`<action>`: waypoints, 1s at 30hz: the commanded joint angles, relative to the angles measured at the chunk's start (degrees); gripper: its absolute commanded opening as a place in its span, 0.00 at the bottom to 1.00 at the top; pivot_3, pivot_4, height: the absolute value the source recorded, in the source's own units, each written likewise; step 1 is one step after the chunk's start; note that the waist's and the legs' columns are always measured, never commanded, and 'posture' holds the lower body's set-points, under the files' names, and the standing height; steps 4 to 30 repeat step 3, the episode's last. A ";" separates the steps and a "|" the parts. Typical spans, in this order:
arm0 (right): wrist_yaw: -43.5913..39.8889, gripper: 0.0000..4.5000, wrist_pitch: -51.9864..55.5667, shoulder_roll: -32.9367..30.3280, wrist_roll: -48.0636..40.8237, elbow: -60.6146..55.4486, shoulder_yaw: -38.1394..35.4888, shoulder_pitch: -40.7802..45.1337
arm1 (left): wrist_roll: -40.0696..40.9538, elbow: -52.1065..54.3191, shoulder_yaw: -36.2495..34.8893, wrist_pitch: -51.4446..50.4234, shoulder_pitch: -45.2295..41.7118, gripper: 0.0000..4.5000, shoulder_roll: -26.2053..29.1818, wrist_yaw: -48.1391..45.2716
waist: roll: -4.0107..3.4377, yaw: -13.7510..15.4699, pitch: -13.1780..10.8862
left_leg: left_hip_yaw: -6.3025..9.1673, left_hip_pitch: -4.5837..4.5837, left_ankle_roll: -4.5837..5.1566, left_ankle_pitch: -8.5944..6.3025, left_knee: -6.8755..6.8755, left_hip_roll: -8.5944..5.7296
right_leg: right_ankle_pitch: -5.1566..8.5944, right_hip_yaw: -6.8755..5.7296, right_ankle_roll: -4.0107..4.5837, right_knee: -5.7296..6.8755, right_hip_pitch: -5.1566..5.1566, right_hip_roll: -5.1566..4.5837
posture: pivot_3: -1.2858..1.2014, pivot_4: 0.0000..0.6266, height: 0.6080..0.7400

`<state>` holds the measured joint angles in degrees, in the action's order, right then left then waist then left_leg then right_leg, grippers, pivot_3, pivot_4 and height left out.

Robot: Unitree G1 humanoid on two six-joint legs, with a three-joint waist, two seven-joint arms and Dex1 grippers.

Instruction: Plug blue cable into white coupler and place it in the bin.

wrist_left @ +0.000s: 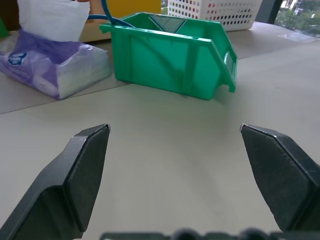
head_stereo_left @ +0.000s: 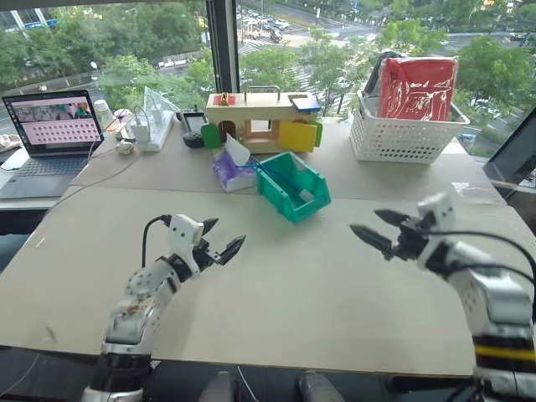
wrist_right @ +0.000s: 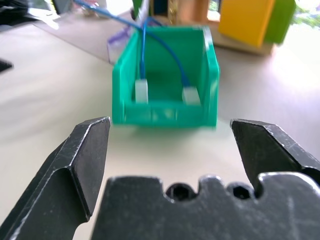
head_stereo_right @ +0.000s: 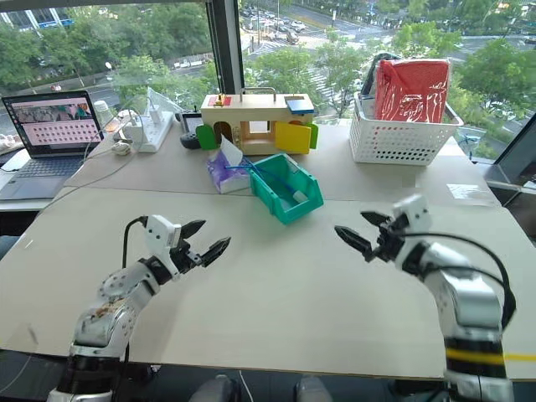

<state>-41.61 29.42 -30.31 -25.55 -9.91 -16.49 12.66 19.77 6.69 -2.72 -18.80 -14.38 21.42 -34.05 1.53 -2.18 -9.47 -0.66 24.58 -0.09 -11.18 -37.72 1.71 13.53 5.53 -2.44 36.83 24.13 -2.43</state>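
**Right wrist view: cable and coupler lie in the bin, both grippers empty**

Right wrist view shows the blue cable (wrist_right: 177, 67) arching down into the bin (wrist_right: 165, 116), with two small white blocks at the bin floor where its runs end. One of them (wrist_right: 190, 95) is probably the white coupler; which one, and whether the plug is fully seated, I cannot tell. Part of the cable loops out over the back rim toward the tissue pack (head_stereo_left: 232, 172).

Handling, as a judgement: the cable looks thin, light and limp, so it would sag and swing if lifted by the middle. Best hold is just behind a plug. The coupler is small, hard, smooth plastic, likely to slip or pop out of a pinch; grip its flat sides.

Bin stands on the table (head_stereo_left: 276, 285), in front of the wooden toy house (head_stereo_left: 264, 121), well apart from both arms.

Left gripper (head_stereo_left: 219, 239): jaws spread wide, nothing between. Right gripper (head_stereo_left: 375, 228): jaws spread wide, nothing between. Placement looks done.
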 commanded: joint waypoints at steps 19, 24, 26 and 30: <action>7.86 0.99 -4.73 4.53 1.97 -6.14 -0.49 -5.03 | -0.78 -4.52 1.21 2.44 -3.15 1.00 0.60 -3.27 | 0.01 -0.83 -0.01 | -0.05 -0.25 -0.04 0.07 -0.02 0.02 | 0.11 0.05 -0.20 0.03 -0.10 0.04 | 0.52 0.24 1.00; 7.86 0.99 -4.73 4.53 1.97 -6.14 -0.49 -5.03 | -0.78 -4.52 1.21 2.44 -3.15 1.00 0.60 -3.27 | 0.01 -0.83 -0.01 | -0.05 -0.25 -0.04 0.07 -0.02 0.02 | 0.11 0.05 -0.20 0.03 -0.10 0.04 | 0.52 0.24 1.00; 7.86 0.99 -4.73 4.53 1.97 -6.14 -0.49 -5.03 | -0.78 -4.52 1.21 2.44 -3.15 1.00 0.60 -3.27 | 0.01 -0.83 -0.01 | -0.05 -0.25 -0.04 0.07 -0.02 0.02 | 0.11 0.05 -0.20 0.03 -0.10 0.04 | 0.52 0.24 1.00; 7.86 0.99 -4.73 4.53 1.97 -6.14 -0.49 -5.03 | -0.78 -4.52 1.21 2.44 -3.15 1.00 0.60 -3.27 | 0.01 -0.83 -0.01 | -0.05 -0.25 -0.04 0.07 -0.02 0.02 | 0.11 0.05 -0.20 0.03 -0.10 0.04 | 0.52 0.24 1.00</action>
